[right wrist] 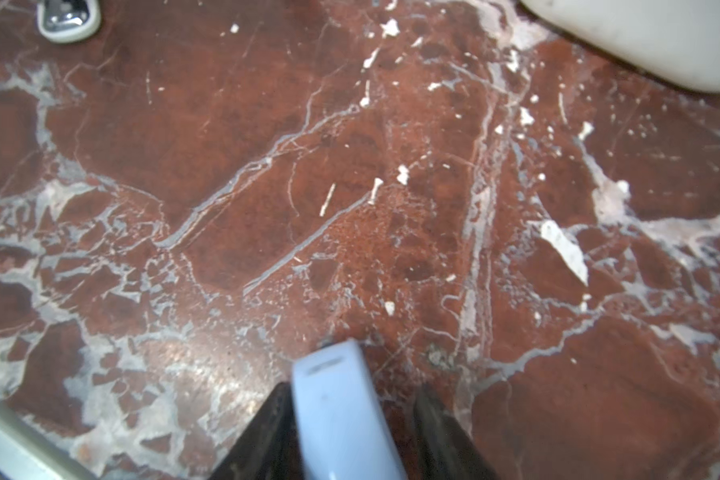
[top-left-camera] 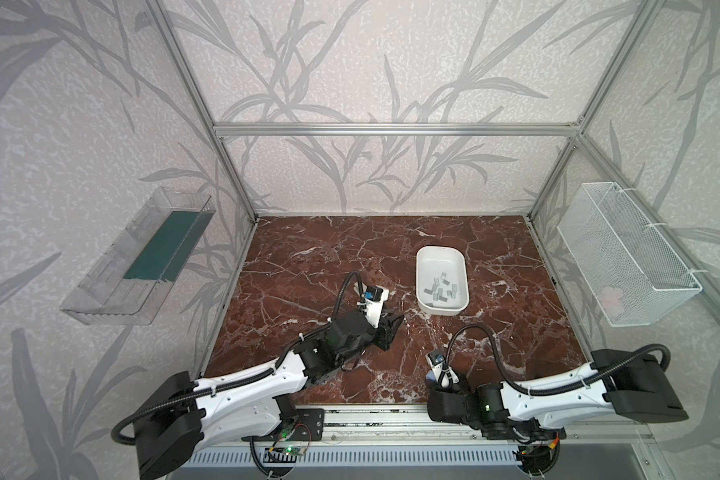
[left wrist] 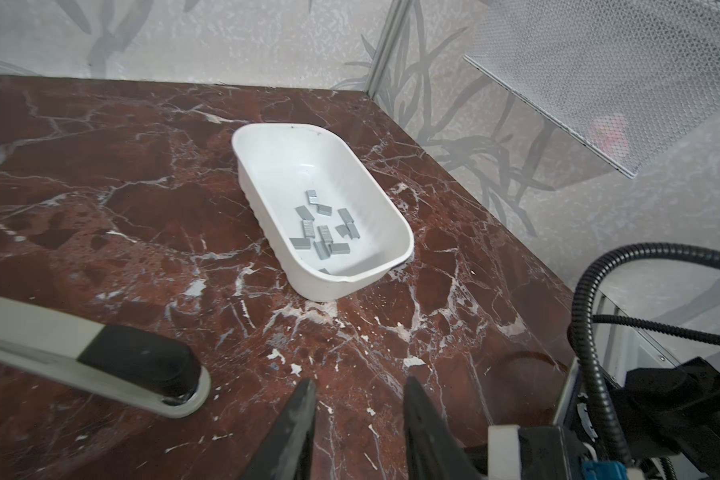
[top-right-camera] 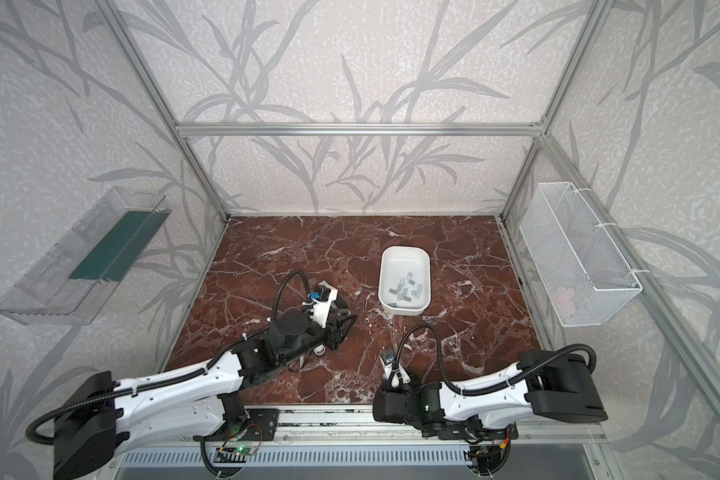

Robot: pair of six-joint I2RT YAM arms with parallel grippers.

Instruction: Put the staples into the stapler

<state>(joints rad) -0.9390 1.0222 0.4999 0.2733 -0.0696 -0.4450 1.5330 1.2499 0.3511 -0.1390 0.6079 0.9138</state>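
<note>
Several small grey staples (left wrist: pixel 323 230) lie loose in a white tray (left wrist: pixel 235 141), which both top views show on the right half of the marble table (top-left-camera: pixel 422 257). A grey-and-black stapler (left wrist: pixel 92 365) lies flat beside my left gripper (left wrist: pixel 359 380), whose jaws stand apart over bare marble. In a top view the left arm hides most of that stapler. My right gripper (right wrist: pixel 352 388) is low near the table's front edge. A blurred light blue stapler (right wrist: pixel 341 415) sits between its fingers, against one finger, with marble showing in a gap before the other.
A clear plastic bin (top-left-camera: pixel 142 262) with a green insert hangs on the left wall. On the right wall hangs a white mesh basket (top-left-camera: pixel 624 249). Aluminium posts frame the table and a metal rail (top-left-camera: pixel 371 419) runs along its front.
</note>
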